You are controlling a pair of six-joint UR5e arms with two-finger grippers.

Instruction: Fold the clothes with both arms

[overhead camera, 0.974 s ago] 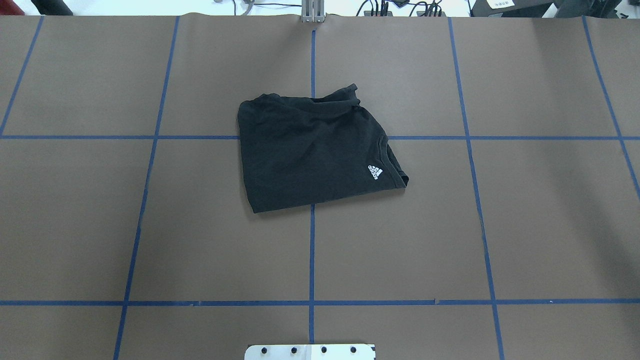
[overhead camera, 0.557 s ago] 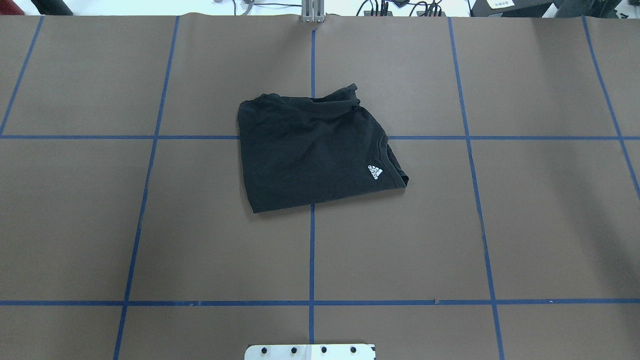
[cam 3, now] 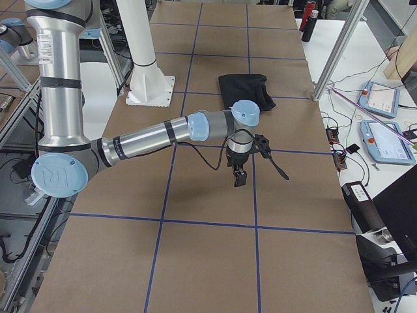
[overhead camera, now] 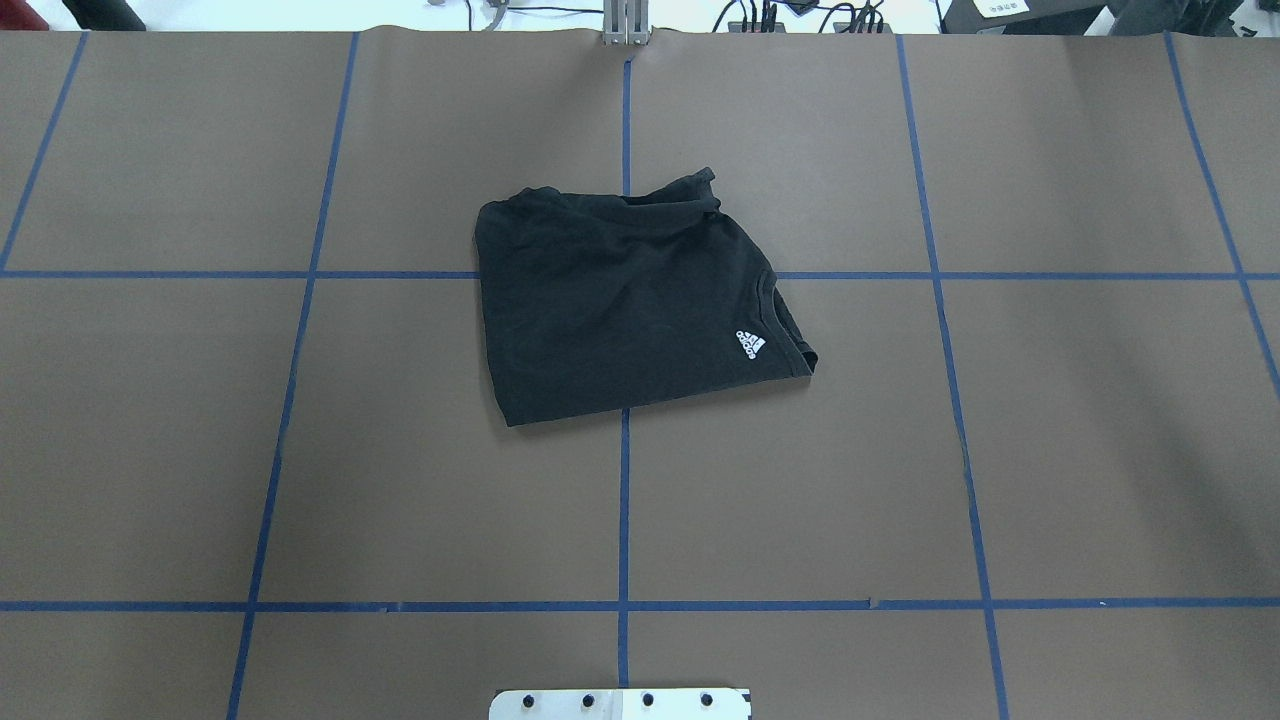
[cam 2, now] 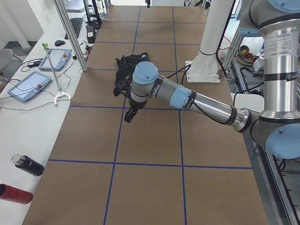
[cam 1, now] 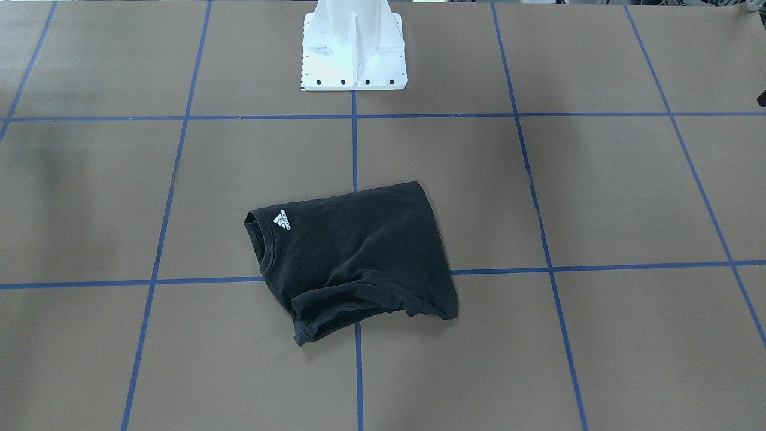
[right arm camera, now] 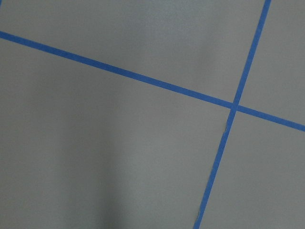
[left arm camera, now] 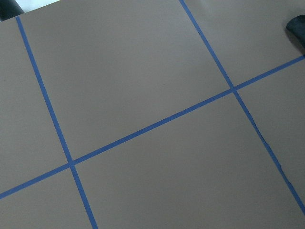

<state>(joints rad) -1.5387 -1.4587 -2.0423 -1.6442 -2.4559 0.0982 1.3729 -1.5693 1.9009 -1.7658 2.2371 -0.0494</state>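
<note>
Lying folded, T-shirt [overhead camera: 630, 310] apart from left claw [cam 2: 128, 116], right claw [cam 3: 240, 177].

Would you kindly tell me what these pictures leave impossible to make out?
- Black short-sleeved T-shirt: anything inside the fold is hidden by its top layer, in the overhead and front-facing views.
- The black left gripper and right gripper: outside those views, seen only in the side views, too small there; open or shut, cannot tell.
- Wrist views: mostly the brown table with blue tape lines, and an edge of the T-shirt in the left one.

Bare table [overhead camera: 800, 480] all round T-shirt [overhead camera: 620, 310]; white pedestal [cam 1: 353, 48] robot-side.
</note>
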